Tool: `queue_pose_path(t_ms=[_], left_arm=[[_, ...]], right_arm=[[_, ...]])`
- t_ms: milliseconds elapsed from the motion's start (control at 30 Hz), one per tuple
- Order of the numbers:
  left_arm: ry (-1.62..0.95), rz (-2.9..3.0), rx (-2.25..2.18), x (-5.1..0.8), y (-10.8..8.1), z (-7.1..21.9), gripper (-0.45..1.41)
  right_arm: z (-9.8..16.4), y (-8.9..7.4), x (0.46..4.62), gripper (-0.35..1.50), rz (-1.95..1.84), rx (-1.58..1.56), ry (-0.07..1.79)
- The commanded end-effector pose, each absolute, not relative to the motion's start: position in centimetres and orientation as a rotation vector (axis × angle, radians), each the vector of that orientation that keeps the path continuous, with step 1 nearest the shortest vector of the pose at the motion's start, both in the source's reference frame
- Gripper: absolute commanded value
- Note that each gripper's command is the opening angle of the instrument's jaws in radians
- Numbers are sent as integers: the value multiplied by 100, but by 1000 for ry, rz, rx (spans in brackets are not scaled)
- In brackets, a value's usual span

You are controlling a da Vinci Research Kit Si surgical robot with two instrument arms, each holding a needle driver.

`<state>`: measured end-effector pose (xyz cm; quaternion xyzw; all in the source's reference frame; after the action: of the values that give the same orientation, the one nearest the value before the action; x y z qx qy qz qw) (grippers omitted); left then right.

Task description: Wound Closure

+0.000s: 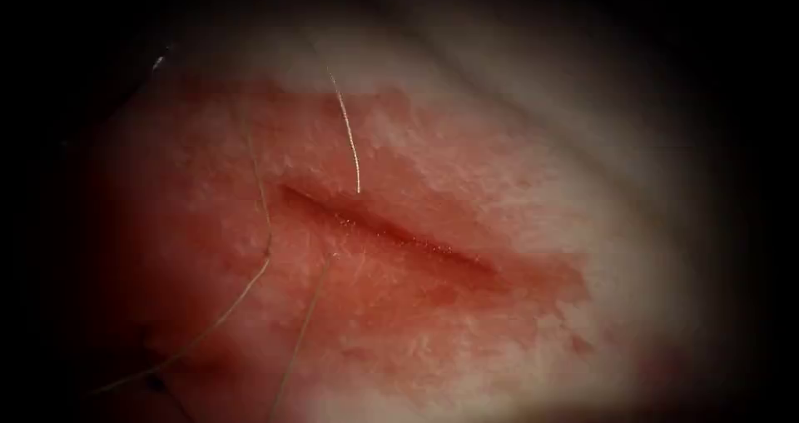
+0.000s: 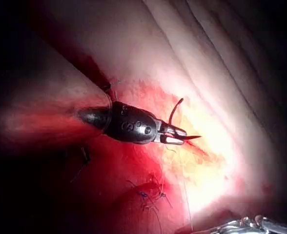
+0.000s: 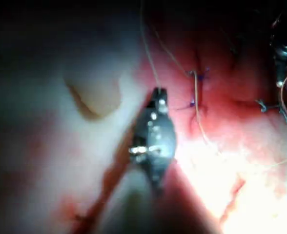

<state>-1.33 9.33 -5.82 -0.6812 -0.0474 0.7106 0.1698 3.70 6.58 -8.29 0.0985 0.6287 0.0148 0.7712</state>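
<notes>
In the endoscope view, thread (image 1: 265, 215) lies on the tissue (image 1: 466, 181) left of the cut (image 1: 391, 233), no needle seen. Left wrist view: the left tool (image 2: 180, 136) grasps a curved needle (image 2: 175, 109) near its middle, above the tissue. Right wrist view: the right tool (image 3: 159, 92) is clenched on thread.

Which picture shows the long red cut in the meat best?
The endoscope view: there the cut lies unobstructed as a dark slanting line across the tissue, with thread beside it. The left wrist view catches a short stretch of it near the left tool. In the right wrist view I cannot pick it out surely.
</notes>
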Motion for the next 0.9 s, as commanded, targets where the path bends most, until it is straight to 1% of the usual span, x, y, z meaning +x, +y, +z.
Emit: queue_pose_path(t_ms=[33,300,333,400,433,500,633,733,800,900], left_arm=[[-138,2018,-1938,-138,930,-576,-35],[-137,2018,-1937,-138,930,-576,-35],[-137,2018,-1937,-138,930,-576,-35],[-137,2018,-1937,-138,930,-576,-35],[-137,2018,-1937,-138,930,-576,-35],[-138,2018,-1937,-138,930,-576,-35],[-140,2017,-1941,-138,930,-576,-35],[-140,2017,-1940,-138,930,-576,-35],[-140,2017,-1941,-138,930,-576,-35],[-140,2017,-1941,-138,930,-576,-35]], right_arm=[[-835,647,380,-35,20,226,1371],[-861,633,385,-35,2,245,1388],[-860,636,384,-8,10,238,1403],[-858,639,383,88,32,215,1416],[-854,645,379,130,59,190,1415],[-850,652,370,136,63,191,1413],[-829,689,329,135,94,140,1374],[-807,718,312,146,175,58,1306],[-783,737,306,145,216,20,1293],[-754,753,307,143,241,-12,1267]])
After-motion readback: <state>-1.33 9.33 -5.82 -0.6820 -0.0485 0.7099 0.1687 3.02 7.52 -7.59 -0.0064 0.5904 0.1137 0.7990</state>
